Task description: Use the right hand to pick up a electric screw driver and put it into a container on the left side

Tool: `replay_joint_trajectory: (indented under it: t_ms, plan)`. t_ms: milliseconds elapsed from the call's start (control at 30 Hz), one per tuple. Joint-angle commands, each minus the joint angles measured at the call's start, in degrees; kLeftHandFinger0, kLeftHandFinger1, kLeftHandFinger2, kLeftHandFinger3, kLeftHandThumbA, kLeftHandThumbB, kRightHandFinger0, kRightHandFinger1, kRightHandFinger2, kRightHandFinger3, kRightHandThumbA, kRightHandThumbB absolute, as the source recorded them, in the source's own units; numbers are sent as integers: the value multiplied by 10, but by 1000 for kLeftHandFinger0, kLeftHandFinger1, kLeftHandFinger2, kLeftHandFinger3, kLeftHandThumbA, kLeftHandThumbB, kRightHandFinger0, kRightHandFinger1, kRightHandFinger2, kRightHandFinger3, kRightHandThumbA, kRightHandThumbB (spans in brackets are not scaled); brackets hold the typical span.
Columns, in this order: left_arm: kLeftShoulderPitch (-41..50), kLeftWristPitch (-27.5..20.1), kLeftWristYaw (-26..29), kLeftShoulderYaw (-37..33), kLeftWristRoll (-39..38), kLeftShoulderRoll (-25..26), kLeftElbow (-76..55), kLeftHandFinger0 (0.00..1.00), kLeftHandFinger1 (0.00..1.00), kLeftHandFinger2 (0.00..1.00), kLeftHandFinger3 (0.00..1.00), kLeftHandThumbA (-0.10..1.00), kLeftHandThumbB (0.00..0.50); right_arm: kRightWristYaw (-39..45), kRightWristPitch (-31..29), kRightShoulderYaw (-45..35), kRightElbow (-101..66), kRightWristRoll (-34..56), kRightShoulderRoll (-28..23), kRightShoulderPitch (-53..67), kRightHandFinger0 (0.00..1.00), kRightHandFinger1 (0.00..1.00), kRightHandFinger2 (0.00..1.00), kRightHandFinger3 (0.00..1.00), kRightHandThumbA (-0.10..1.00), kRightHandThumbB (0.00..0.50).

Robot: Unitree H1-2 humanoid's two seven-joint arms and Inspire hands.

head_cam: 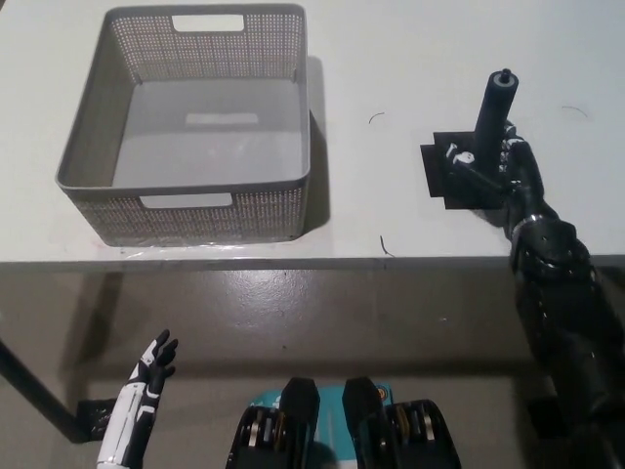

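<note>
The electric screwdriver (495,101) is dark grey and stands upright on a black mat (444,181) at the table's right side. My black right hand (498,161) is pressed around its lower part, hiding the base, and the tool still stands on the mat. How tightly the hand grips it does not show. The grey mesh container (186,210) sits on the table's left, with nothing inside it. My white left hand (146,376) rests open at the lower left, below the table's front edge.
The white table's front edge (322,259) runs across the middle of the picture, with grey floor below it. A bare stretch of tabletop (376,147) separates the container from the mat. A dark table leg (29,391) shows at the lower left.
</note>
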Motion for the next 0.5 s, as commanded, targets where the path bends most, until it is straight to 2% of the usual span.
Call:
replay_joint_trajectory:
  t_ms: [0,33,67,100,133,167,200,233,267,300,367,433,467]
  plan:
    - [9,-28,-4,-3,-5,6,-4,1000,1000,1000,1000,1000,133,-74,-72,-9,113,9,-3,-116,1000,1000,1000,1000,748,500]
    - [11,-30,-4,-4,-5,5,-3,1000,1000,1000,1000,1000,134,-97,-77,-5,134,2,-3,-129,879,873,954,1000,630,500]
    - [12,-32,-4,-5,-6,5,-1,1000,1000,1000,1000,1000,133,-119,-82,0,151,-6,-4,-140,671,734,850,1000,595,500]
    - [13,-34,-3,-5,-7,3,1,1000,1000,1000,1000,1000,130,-161,-84,11,175,-20,-4,-156,113,211,303,340,299,392]
    - [13,-34,-2,-5,-6,2,1,1000,1000,1000,1000,1000,131,-172,-87,15,183,-24,-5,-161,30,162,291,194,253,406]
    - [11,-39,0,-5,-3,2,4,1000,1000,1000,1000,1000,123,-189,-90,21,192,-29,-2,-171,1,90,249,11,-14,316]
    - [11,-40,0,-5,-1,3,4,1000,1000,1000,1000,1000,123,-193,-85,24,196,-32,-1,-177,0,18,210,2,-83,269]
    - [10,-39,0,-5,0,4,4,1000,1000,1000,1000,1000,129,-196,-85,26,200,-33,1,-181,0,1,216,66,-99,204]
    - [8,-38,1,-4,1,5,3,1000,1000,1000,1000,1000,121,-197,-88,27,204,-31,4,-185,0,0,284,165,-100,160]
    - [6,-38,2,-4,3,5,4,1000,1000,1000,1000,1000,120,-197,-90,27,205,-29,6,-187,0,2,341,234,-100,149]
    - [7,-35,0,-4,2,6,-2,1000,1000,1000,1000,1000,131,-192,-98,24,208,-19,10,-187,0,83,545,480,-100,139]
    - [7,-37,-2,-5,1,8,0,1000,1000,1000,1000,1000,132,-194,-101,24,212,-15,11,-186,0,123,590,556,-100,142]
    - [6,-48,-3,-6,3,11,6,1000,1000,1000,1000,1000,113,-197,-104,23,210,-14,13,-184,0,151,625,607,-100,142]
